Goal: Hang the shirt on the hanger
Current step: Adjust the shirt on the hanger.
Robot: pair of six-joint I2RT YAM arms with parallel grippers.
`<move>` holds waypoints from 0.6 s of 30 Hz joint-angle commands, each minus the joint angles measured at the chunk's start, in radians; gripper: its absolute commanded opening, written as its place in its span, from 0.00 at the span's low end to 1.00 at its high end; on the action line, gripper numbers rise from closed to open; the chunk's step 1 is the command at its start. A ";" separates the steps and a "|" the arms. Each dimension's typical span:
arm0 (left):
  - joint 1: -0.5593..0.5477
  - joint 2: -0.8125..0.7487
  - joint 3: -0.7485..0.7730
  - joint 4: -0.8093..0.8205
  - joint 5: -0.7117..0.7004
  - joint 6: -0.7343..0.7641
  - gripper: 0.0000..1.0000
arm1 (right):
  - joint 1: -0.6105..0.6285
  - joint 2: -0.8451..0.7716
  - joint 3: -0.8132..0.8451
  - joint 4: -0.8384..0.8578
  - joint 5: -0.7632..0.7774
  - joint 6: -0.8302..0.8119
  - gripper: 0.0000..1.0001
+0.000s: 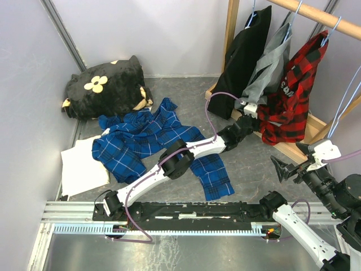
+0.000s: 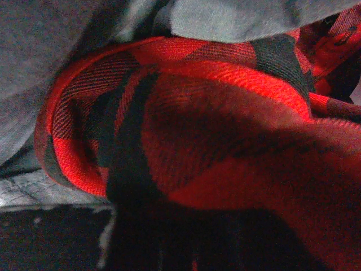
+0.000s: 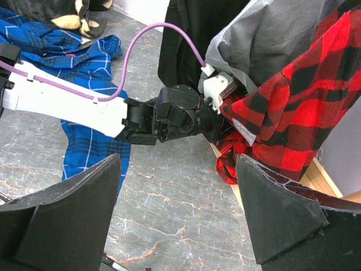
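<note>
The red-and-black plaid shirt [image 1: 296, 84] hangs from the wooden rod [image 1: 321, 17] on a light-blue hanger; only the hanger's hook [image 1: 337, 23] shows. My left gripper [image 1: 252, 120] reaches into the shirt's lower left edge. In the right wrist view it [image 3: 223, 116] is buried in the red cloth [image 3: 304, 107]. Plaid folds [image 2: 225, 113] fill the left wrist view and the jaws are lost in dark shadow at the bottom. My right gripper [image 1: 290, 159] hovers lower right of the shirt, open [image 3: 177, 169] over bare floor, holding nothing.
A black garment [image 1: 245, 56] and a grey one [image 1: 271, 62] hang left of the shirt. The rack's wooden base [image 1: 293, 149] lies below them. A blue plaid shirt [image 1: 152, 141], a black flowered cushion [image 1: 104, 87] and white paper [image 1: 84, 166] lie left. Bare hanger wires [image 1: 344, 110] hang far right.
</note>
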 commanded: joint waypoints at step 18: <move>0.016 -0.263 -0.158 -0.201 0.094 0.060 0.86 | 0.004 -0.008 -0.014 0.015 0.010 -0.002 0.90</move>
